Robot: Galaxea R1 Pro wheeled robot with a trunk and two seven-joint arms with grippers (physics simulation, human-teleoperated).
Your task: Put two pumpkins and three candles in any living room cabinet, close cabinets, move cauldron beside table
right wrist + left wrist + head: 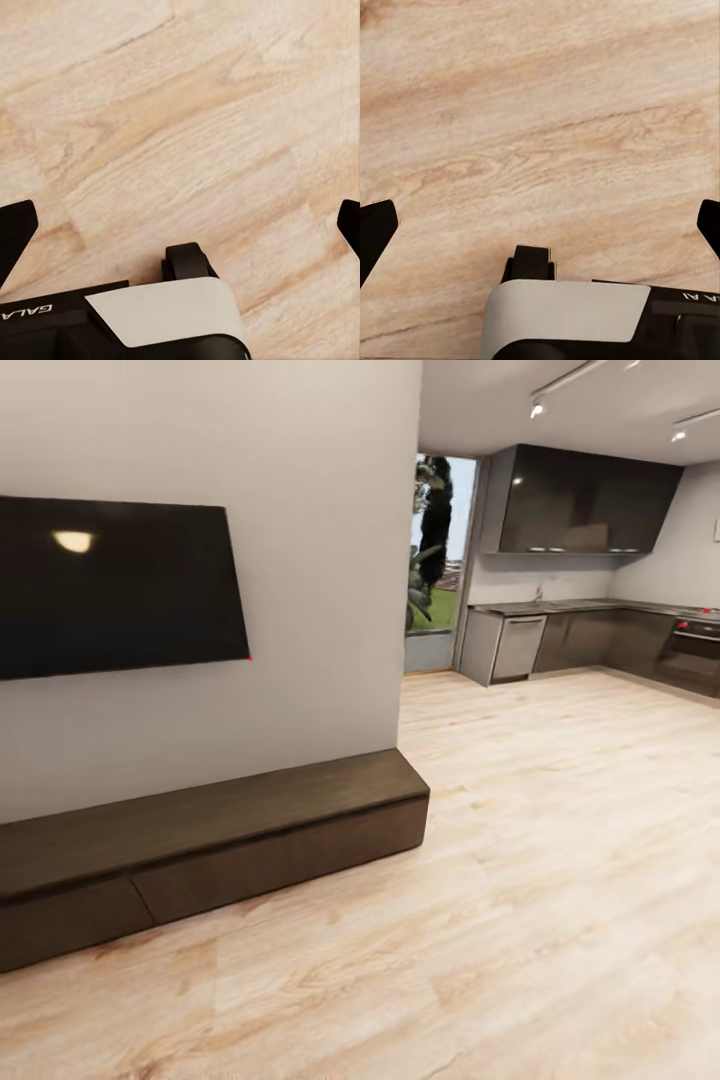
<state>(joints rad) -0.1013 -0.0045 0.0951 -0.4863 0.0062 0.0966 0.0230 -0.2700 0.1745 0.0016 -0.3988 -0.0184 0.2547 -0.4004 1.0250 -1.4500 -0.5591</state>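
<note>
Robot in transit beside the closed cabinet point(215, 840), below the television point(115, 585).
Both jaws spread, empty; risk: base clipping its corner.

The left end effector point(540, 225) hangs over a pale wood-grain floor point(532, 112), its two black fingertips point(376, 225) spread wide apart at opposite edges of the picture with nothing between them. Close to the camera sit a white curved housing point(566, 311) and a black block point(532, 262) of the wrist. Darker grain streaks run slantwise across the planks
</note>
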